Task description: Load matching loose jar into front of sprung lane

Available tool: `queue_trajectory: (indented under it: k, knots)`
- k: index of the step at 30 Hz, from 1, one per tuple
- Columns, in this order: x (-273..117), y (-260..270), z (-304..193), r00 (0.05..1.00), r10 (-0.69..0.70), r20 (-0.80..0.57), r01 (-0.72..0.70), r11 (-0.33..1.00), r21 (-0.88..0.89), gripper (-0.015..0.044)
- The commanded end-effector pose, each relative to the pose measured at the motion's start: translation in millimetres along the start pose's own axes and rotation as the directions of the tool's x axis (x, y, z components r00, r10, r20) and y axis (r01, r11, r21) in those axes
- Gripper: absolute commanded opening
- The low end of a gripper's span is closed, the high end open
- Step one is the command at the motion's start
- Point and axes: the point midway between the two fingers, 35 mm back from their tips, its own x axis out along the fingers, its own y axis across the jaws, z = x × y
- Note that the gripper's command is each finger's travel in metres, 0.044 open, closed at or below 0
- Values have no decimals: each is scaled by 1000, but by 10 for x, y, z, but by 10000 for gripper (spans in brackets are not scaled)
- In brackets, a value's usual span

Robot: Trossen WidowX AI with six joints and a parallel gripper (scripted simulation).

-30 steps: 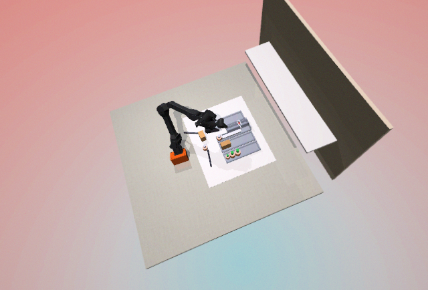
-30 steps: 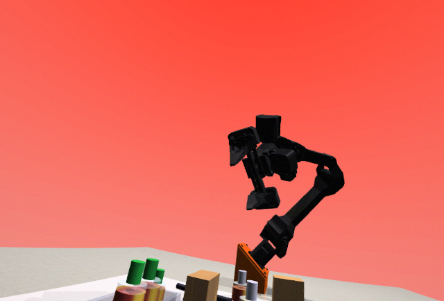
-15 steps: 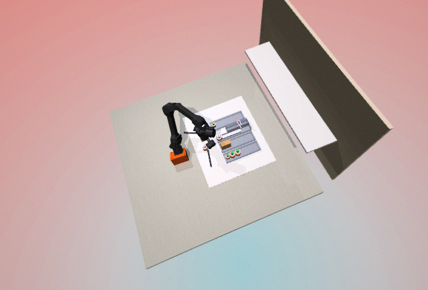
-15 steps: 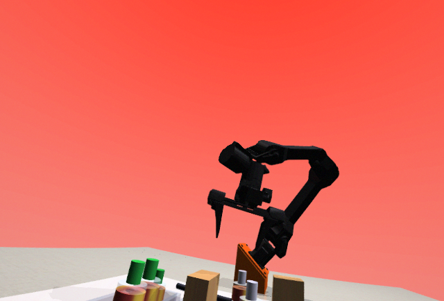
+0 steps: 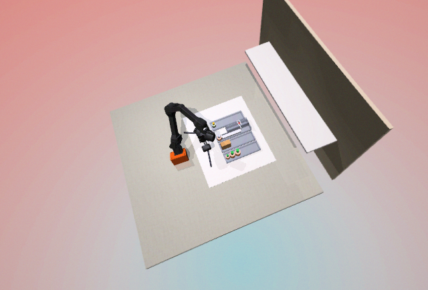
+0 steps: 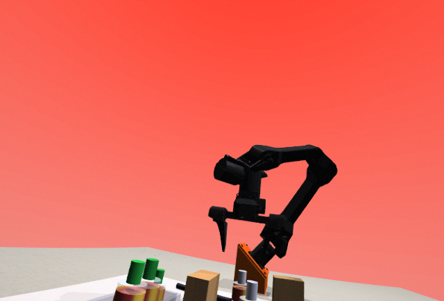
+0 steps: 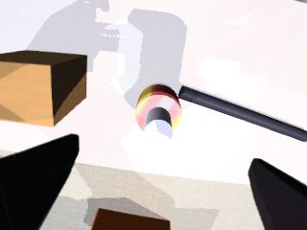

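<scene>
The loose jar (image 6: 239, 291) (image 7: 158, 106), with a grey cap and red-brown contents, stands upright on the white mat. It is hidden under the gripper in the top view. My gripper (image 6: 252, 253) (image 7: 166, 154) is wide open and empty, pointing down above the loose jar, which shows between and beyond the fingers in the wrist view. Another grey-capped jar (image 5: 219, 137) (image 6: 251, 290) stands at the front of the middle lane, beside a white strip (image 5: 233, 133). A pusher part with a red mark (image 5: 239, 123) is farther back. Whether the jar touches the pusher cannot be told.
A cardboard box (image 5: 225, 143) (image 6: 202, 286) stands in the neighbouring lane. Another box (image 6: 288, 288) (image 7: 29, 91) stands near the loose jar. A dark rod (image 5: 210, 159) (image 7: 245, 112) lies close beside that jar. Several green-capped jars (image 5: 232, 153) (image 6: 135, 272) and a yellow-capped jar (image 5: 213, 125) stand in outer lanes.
</scene>
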Motion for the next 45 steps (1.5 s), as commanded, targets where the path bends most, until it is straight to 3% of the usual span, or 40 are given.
queue_trajectory:
  k: [1, 36, 45]
  knots:
    - [267, 37, -30, 1000, 18, -15, -17, 1000, 12, 440]
    - [753, 50, -40, 1000, 20, -14, -19, 1000, 12, 440]
    - [753, 50, -40, 1000, 20, -14, -19, 1000, 12, 204]
